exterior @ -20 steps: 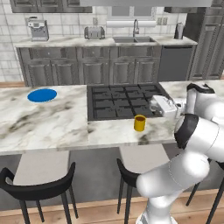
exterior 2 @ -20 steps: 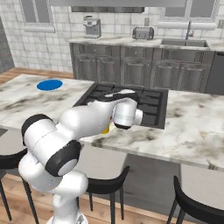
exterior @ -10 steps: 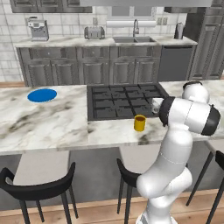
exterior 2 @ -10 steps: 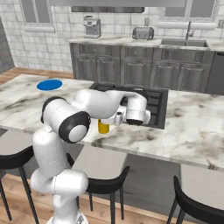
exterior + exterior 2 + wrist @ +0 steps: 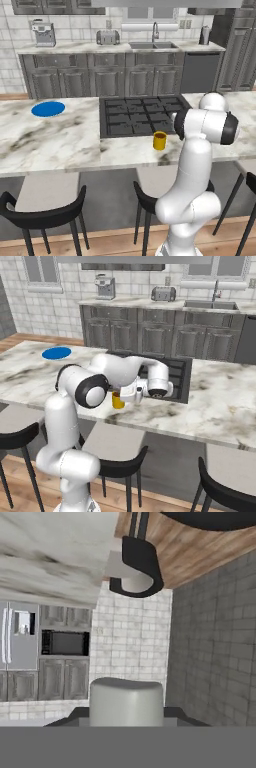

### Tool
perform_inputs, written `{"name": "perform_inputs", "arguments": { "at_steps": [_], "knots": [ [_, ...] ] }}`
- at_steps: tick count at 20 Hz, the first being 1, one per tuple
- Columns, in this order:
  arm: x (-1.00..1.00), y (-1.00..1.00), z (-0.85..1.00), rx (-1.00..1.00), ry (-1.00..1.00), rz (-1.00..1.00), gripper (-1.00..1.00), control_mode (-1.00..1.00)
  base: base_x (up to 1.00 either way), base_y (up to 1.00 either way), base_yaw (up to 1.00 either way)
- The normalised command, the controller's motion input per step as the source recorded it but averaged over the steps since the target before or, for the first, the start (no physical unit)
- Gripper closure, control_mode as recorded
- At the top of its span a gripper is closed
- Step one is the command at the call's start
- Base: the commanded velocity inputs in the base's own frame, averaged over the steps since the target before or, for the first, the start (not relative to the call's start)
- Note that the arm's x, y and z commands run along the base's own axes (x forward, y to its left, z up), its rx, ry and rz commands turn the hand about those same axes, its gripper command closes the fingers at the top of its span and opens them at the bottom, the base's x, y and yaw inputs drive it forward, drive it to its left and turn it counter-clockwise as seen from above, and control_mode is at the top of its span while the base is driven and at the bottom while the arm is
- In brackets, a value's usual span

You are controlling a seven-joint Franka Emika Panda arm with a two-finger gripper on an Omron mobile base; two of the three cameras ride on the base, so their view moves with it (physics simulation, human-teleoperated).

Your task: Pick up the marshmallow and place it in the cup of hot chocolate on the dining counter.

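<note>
Veined marble dining counter (image 5: 60, 145), glossy cylindrical yellow cup of hot chocolate (image 5: 159, 141), claw (image 5: 126, 712) clamped around stubby off-white marshmallow (image 5: 126, 702)

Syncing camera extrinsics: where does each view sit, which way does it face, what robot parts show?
Left base view: behind-left of the arm, facing the dining counter, stovetop, yellow mug; arm at right.
Right base view: behind-right, same counter; arm at left, partly covering the mug.
Hand view: on the hand, rolled, facing a stool and far wall; marshmallow between the fingers.
Both base views share mug, stovetop, blue plate.
</note>
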Motion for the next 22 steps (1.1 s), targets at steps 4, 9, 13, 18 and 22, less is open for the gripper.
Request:
{"name": "perform_inputs", "arguments": {
  "at_steps": [4, 9, 13, 18, 22],
  "knots": [
    [0.00, 0.26, -0.04, -0.08, 0.00, -0.17, 1.00, -1.00, 0.00, 0.00, 0.00],
    [0.20, 0.24, -0.07, -0.08, 0.01, -0.18, 1.00, -1.00, 0.00, 0.00, 0.00],
    [0.29, 0.05, -0.14, -0.07, 0.05, -0.12, 1.00, -1.00, 0.00, 0.00, 0.00],
    [0.18, 0.00, -0.18, -0.01, 0.01, -0.03, 1.00, -1.00, 0.00, 0.00, 0.00],
    [0.24, 0.00, -0.19, 0.00, 0.00, 0.00, 1.00, -1.00, 0.00, 0.00, 0.00]
  ]
}}
